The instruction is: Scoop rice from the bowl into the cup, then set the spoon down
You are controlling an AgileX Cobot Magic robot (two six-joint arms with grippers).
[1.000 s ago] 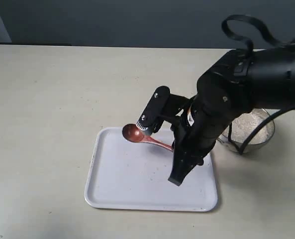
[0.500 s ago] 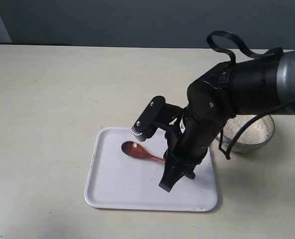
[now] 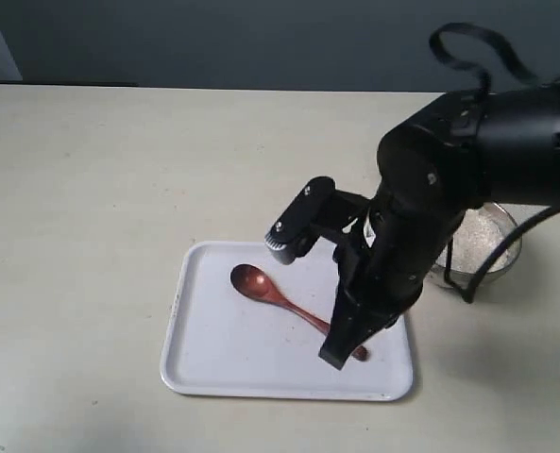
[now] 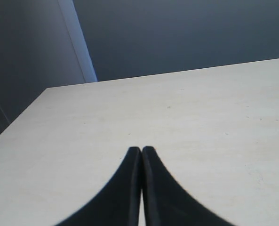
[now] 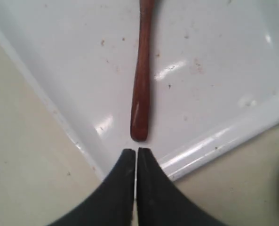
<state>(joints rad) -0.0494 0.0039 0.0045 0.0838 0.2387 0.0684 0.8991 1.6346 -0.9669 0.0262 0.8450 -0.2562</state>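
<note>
**A:** Well, we saw the spoon (image 3: pixel 280 300) lying flat on the white tray (image 3: pixel 204 368), lower centre, and the right gripper (image 3: pixel 335 356) pinched closed on nothing, tip by the handle's end.

**B:** Risky! A careless pull-away could've nudged that handle, or the arm clipped the bowl (image 3: pixel 506 264) at right. A second before, we had the spoon tilted, aloft.

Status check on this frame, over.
Left gripper shut, empty. Right gripper shut, empty, just off the handle end. Spoon flat on white tray. No obstruction seen.
</note>
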